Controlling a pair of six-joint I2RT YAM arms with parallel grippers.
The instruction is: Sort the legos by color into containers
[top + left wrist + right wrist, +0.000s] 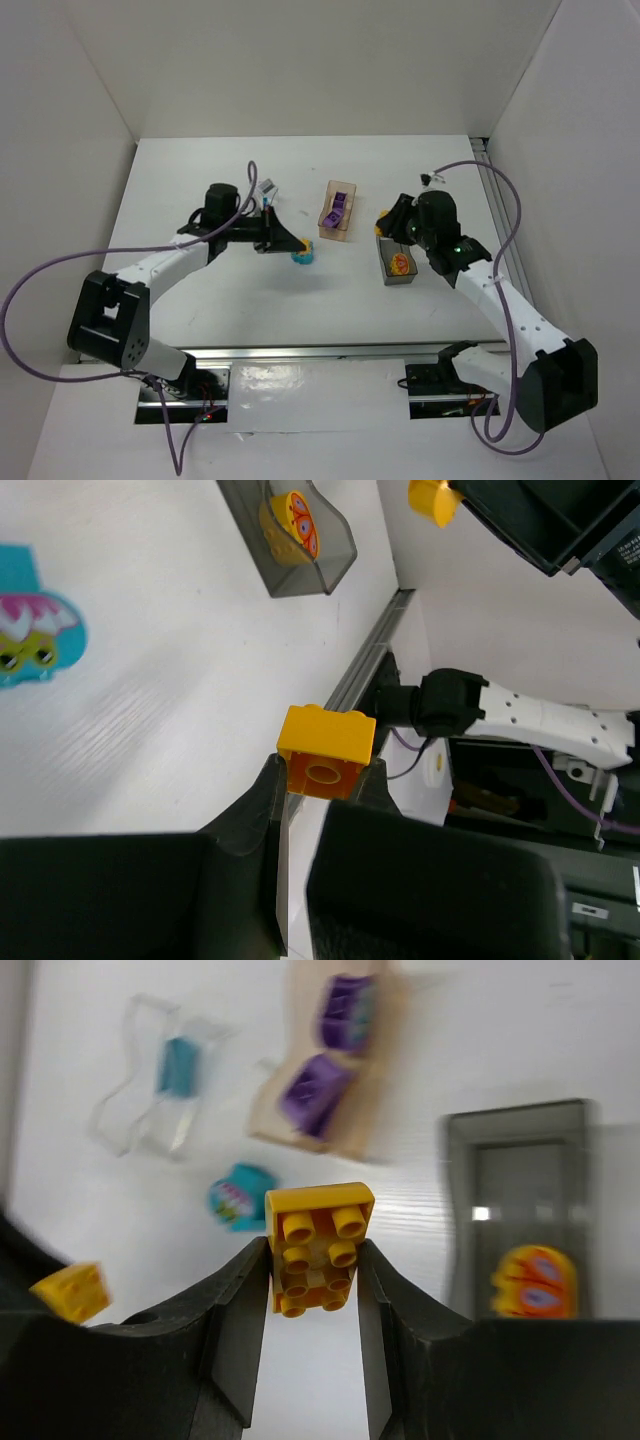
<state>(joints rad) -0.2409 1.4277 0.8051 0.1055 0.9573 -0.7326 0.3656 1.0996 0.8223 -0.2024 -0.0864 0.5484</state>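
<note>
The left gripper (322, 776) is clamped on a yellow brick (325, 736), held above the white table (250, 310) just beside a loose cyan brick (303, 255). The right gripper (315, 1265) pinches a second yellow brick (318, 1222), studs towards the camera, over the far end of the dark grey tray (382, 268). That tray holds a speckled orange brick (402, 264) and sits near the table's right edge. The tan tray (334, 233) with two purple bricks (339, 208) stands between the arms; the clear tray (265, 188) lies further left. The near quarter of the table is bare.
</note>
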